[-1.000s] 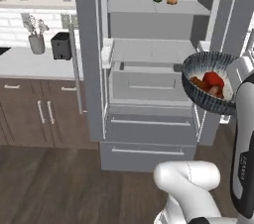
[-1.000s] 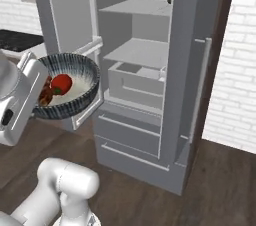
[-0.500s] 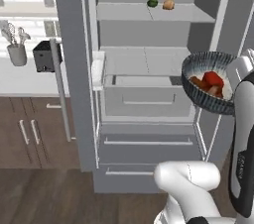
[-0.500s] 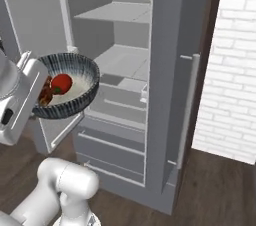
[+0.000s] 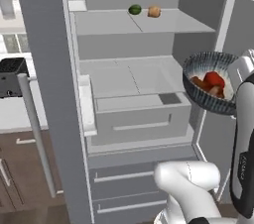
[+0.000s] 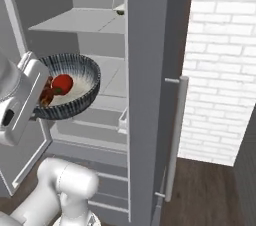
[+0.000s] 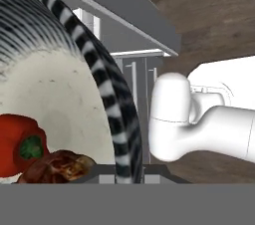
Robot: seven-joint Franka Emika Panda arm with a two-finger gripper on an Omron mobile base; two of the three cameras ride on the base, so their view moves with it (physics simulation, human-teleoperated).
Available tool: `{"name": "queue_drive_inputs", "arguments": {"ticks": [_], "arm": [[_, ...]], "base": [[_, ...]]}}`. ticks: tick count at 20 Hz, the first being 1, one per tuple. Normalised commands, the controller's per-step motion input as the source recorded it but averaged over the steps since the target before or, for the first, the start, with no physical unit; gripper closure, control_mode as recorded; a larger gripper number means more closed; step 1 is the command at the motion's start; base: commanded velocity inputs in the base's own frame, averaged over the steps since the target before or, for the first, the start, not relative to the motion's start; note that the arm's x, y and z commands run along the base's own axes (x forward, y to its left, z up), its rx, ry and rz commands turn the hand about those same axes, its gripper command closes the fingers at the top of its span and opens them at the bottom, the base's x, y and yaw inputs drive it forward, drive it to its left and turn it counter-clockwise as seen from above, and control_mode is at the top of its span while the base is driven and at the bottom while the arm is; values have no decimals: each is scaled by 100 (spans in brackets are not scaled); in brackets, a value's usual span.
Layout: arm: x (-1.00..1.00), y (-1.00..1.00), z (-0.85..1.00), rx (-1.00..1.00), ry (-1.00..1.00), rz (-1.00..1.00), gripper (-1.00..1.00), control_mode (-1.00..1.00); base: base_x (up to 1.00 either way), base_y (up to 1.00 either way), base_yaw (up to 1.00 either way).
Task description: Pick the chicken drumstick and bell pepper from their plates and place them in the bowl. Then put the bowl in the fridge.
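**Carrying a loaded bowl by its rim toward the open fridge**

Holding the deep round bowl with the dark grey-blue striped outside and whitish mottled inside [image 5: 211, 82], the two-finger gripper [image 7: 129, 171] is clamped on the rim: in the hand view the two small dark finger tips rise on either side of the rim wall at 6 o'clock. The bowl hangs in the air in front of the tall grey fridge [image 5: 134, 94], whose doors stand open; in the left base view it lies at 3 o'clock, level with the middle shelf.

Inside the bowl lie the small bright red rounded bell pepper [image 7: 22, 144] and, touching it, the reddish-brown cooked chicken drumstick [image 7: 57, 165]. Both rest against the side nearest the gripper, which suggests the bowl is tilted that way.

Handling, as a judgement: the bowl looks rigid, probably ceramic, hence fairly heavy, smooth and breakable. A pinch on one edge of the rim leaves the weight hanging off to one side, so it may twist in the grip. The loose contents can roll if the tilt grows.

Hidden or unclear: the finger tips are mostly cut off at the bottom of the hand view. The drumstick's bone end cannot be made out. A green and a tan item [image 5: 135, 9] on the top shelf are too small to identify.
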Motion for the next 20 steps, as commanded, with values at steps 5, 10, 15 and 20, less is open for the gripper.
{"name": "queue_drive_inputs", "arguments": {"ticks": [5,10,15,20], "arm": [[0,0,0,0,0,0,100,100],[11,1,-6,-1,0,0,100,-100],[44,33,-56,-3,0,2,100,-100],[93,0,-36,0,0,11,100,-100]], "base": [[78,1,-4],[33,0,0],[0,0,0],[0,0,0]]}}
